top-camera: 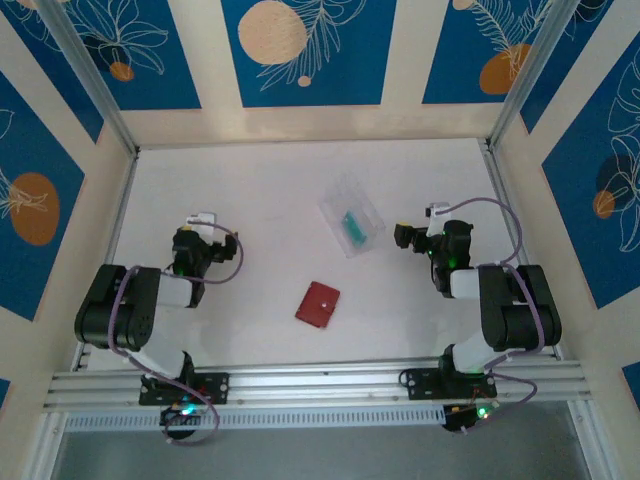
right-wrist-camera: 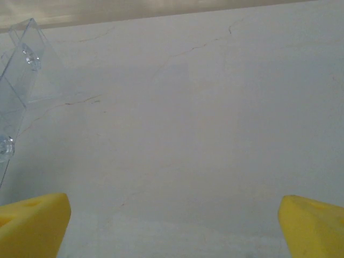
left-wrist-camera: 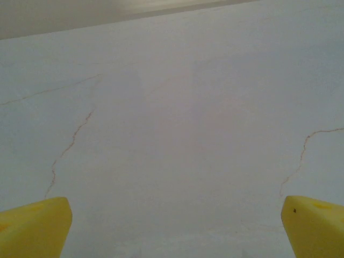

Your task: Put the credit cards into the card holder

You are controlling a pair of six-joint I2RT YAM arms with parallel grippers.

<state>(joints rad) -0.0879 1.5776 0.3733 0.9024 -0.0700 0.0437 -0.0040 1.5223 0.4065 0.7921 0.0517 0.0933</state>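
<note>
The credit cards (top-camera: 352, 226) show as a small teal patch seen through a clear plastic case (top-camera: 351, 214). How many cards there are, I cannot tell. The case lies to the left of the right tool (top-camera: 432, 222), near it but not touching. It is well apart from the left tool (top-camera: 200, 228), on that tool's right side. In the right wrist view a corner of this case (right-wrist-camera: 21, 80) stands at the left edge, ahead of the left yellow finger (right-wrist-camera: 32, 223).

The card holder (top-camera: 318, 304) is a small red square, closed and flat on the counter (top-camera: 260, 190). It lies between the two tools, closer to the arm bases than either tool, and nothing touches it. It is apart from the case, on the near side of it.

Both tools are spread wide and hold nothing. In the left wrist view the left tool (left-wrist-camera: 174, 226) has its yellow fingers (left-wrist-camera: 32, 226) at the two lower corners, with bare white counter (left-wrist-camera: 177, 123) between them. The right tool (right-wrist-camera: 172, 226) looks the same over the counter (right-wrist-camera: 204, 118). Thin dark crack lines run across the white surface in both wrist views.

Around the counter stand pale walls with blue panels (top-camera: 305, 50), which carry white leaf drawings and orange circles.
</note>
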